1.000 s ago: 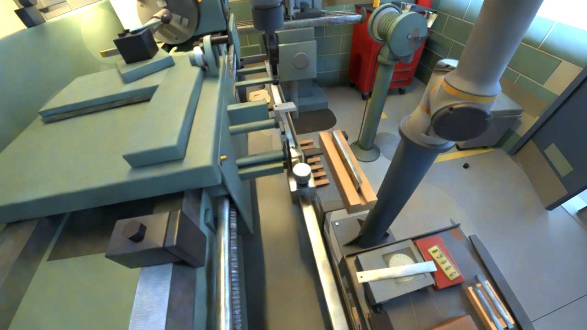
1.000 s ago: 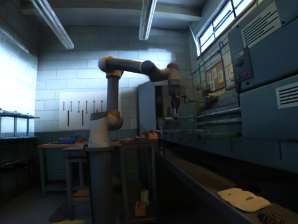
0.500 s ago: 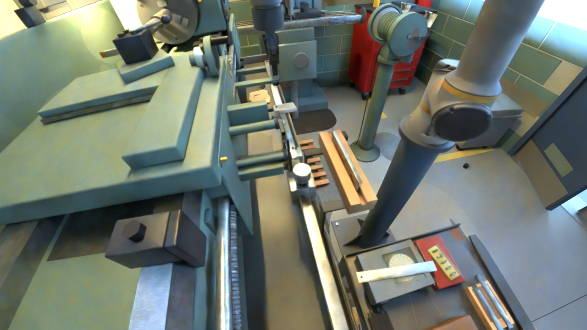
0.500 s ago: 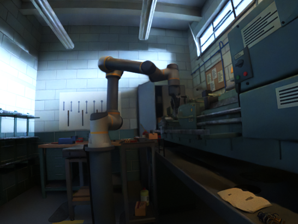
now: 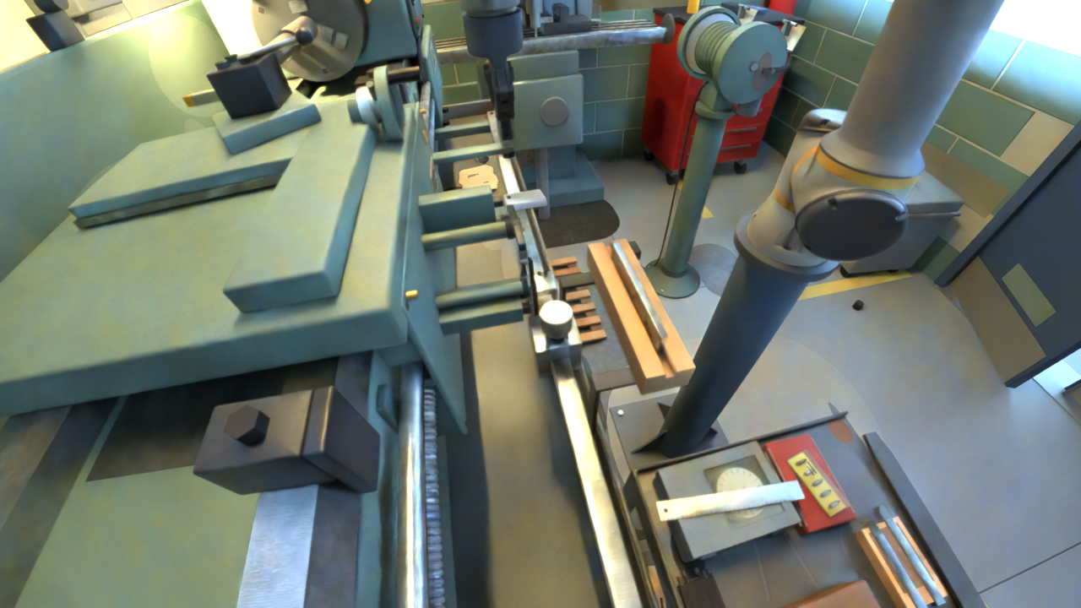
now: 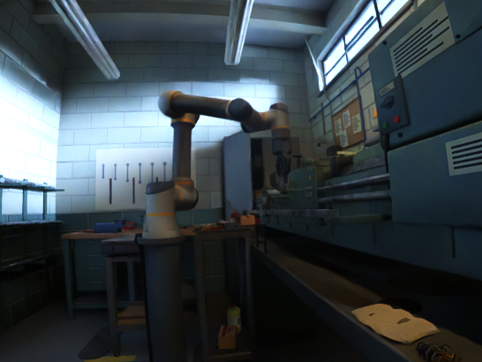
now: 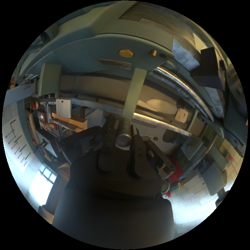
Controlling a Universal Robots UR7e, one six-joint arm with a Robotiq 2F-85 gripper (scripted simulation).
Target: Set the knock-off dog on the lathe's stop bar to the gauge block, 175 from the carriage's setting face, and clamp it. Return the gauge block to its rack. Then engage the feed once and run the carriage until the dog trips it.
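The knock-off dog [image 5: 555, 333], a grey block with a round knob [image 5: 556, 317], sits on the steel stop bar [image 5: 590, 461] just past the near end of the carriage apron [image 5: 423, 249]. The green feed lever [image 7: 134, 93] sticks out of the apron's front, and its rounded steel end [image 7: 123, 138] is gripped by my closed gripper [image 7: 123, 140]. In the side camera my gripper [image 5: 502, 132] hangs down at the apron's far end. A long gauge block [image 5: 639, 291] lies in its wooden rack [image 5: 639, 317] beside the bar. A white tab [image 5: 525, 200] pokes out over the bar.
The apron face with its brass buttons [image 7: 126, 53] stands right behind the lever. My arm's column [image 5: 741, 325] rises from its pedestal beside the rack. A tool tray with a steel rule [image 5: 729, 500] and a red case [image 5: 809, 480] sits nearer. A green pedestal stand [image 5: 692, 196] and a red cabinet [image 5: 699, 98] stand beyond.
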